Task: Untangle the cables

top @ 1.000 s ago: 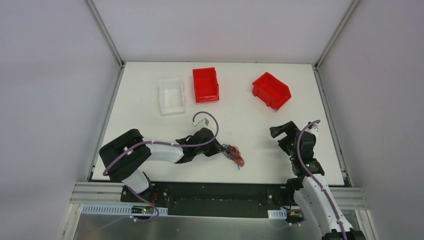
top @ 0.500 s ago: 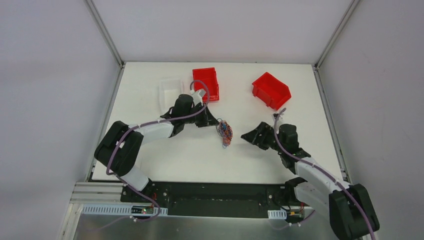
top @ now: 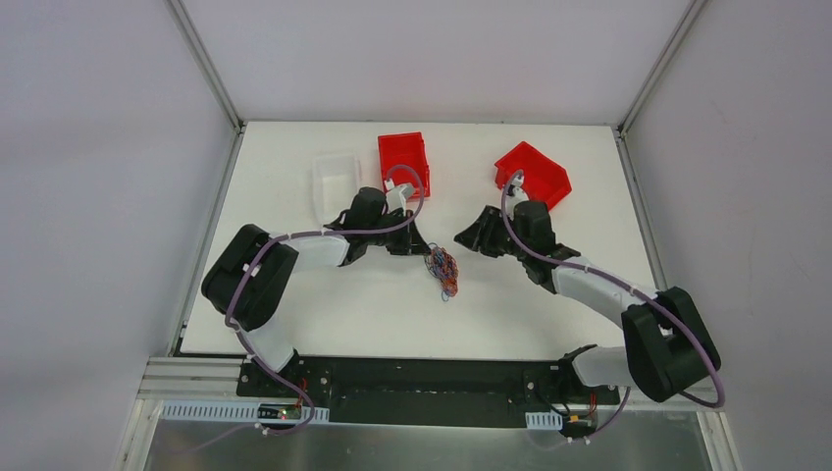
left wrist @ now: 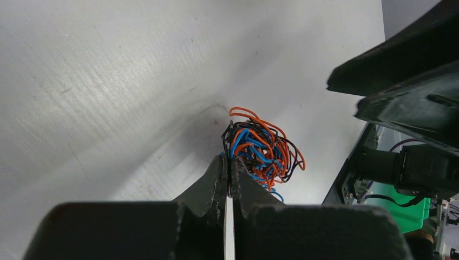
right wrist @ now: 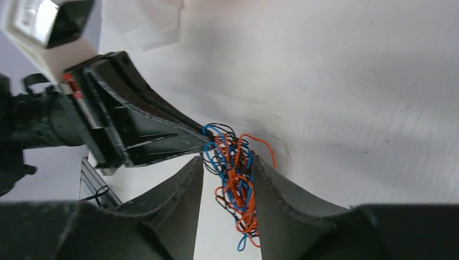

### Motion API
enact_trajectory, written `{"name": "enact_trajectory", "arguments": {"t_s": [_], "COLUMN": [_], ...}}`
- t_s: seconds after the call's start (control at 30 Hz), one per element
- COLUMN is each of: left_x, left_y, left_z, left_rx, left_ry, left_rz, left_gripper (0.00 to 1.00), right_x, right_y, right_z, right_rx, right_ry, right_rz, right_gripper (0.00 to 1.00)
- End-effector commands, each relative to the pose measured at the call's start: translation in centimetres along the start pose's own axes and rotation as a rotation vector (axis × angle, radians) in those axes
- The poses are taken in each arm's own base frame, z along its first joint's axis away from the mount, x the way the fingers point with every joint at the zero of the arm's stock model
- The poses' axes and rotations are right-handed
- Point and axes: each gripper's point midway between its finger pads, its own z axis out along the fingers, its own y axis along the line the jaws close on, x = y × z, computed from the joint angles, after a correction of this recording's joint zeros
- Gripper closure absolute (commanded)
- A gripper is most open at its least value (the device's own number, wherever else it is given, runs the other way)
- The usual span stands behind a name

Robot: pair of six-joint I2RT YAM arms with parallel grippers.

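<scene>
The white worktop [top: 510, 324] is closed in by plain grey walls [top: 422, 54] at 9, 12 and 3 o'clock. Two aluminium posts [top: 204, 64] go up from its far corners, at 11 and 1 o'clock. At 6 o'clock lie an aluminium rail [top: 186, 378] and a black plate [top: 432, 378]. The light is even and the shadows are soft.

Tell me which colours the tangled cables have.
The cables are orange, blue and black, clearest in the left wrist view.
</scene>
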Motion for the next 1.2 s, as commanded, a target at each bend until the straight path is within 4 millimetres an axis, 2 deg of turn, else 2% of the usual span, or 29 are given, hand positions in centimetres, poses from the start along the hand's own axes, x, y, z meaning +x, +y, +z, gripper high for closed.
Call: {"name": "enact_trajectory", "arguments": {"t_s": [0.0, 0.13, 0.23, 0.47, 0.6, 0.93, 1.0, 1.07, 1.13, 1.17], "left_x": [-1.3, -1.2, -1.2, -1.2, -1.2, -1.5, -1.6, -1.7, -1.8, -2.0], "left_y": [-0.1, 0.5, 1.2, 2.4, 2.8, 2.7, 2.5, 2.5, 2.7, 2.7], "left_z": [0.1, 0.4, 0.7, 1.1, 0.9, 0.5, 0.3, 0.1, -0.2, -0.3], "left_rx": [-0.009, -0.041, -0.074, -0.124, -0.150, -0.157, -0.154, -0.159, -0.171, -0.176], "left_ry": [0.002, 0.032, 0.050, 0.053, 0.048, 0.025, 0.016, 0.006, -0.005, -0.012], "left_rz": [0.066, 0.068, 0.066, 0.045, 0.047, 0.064, 0.073, 0.080, 0.085, 0.088], "left_gripper": [1.00, 1.00, 1.00, 1.00, 1.00, 1.00, 1.00, 1.00, 1.00, 1.00], "right_x": [1.3, 1.6, 1.8, 3.1, 3.8, 5.4, 5.5, 5.7, 5.5, 5.3], "right_y": [-1.3, -1.1, -1.9, -1.7, -0.9, 0.1, 0.3, 0.2, 0.1, -0.1], "right_z": [1.3, 1.2, 1.4, 1.9, 2.2, 3.2, 3.4, 3.7, 3.7, 3.6], "right_rx": [-0.006, -0.026, 0.015, -0.003, -0.051, -0.098, -0.108, -0.101, -0.087, -0.072], "right_ry": [0.003, 0.000, 0.009, 0.084, 0.126, 0.220, 0.239, 0.253, 0.252, 0.237], "right_rz": [-0.008, 0.002, 0.015, 0.056, 0.081, 0.123, 0.137, 0.148, 0.145, 0.137], "right_gripper": [0.56, 0.51, 0.47, 0.53, 0.55, 0.56, 0.61, 0.75, 0.93, 0.98]}}
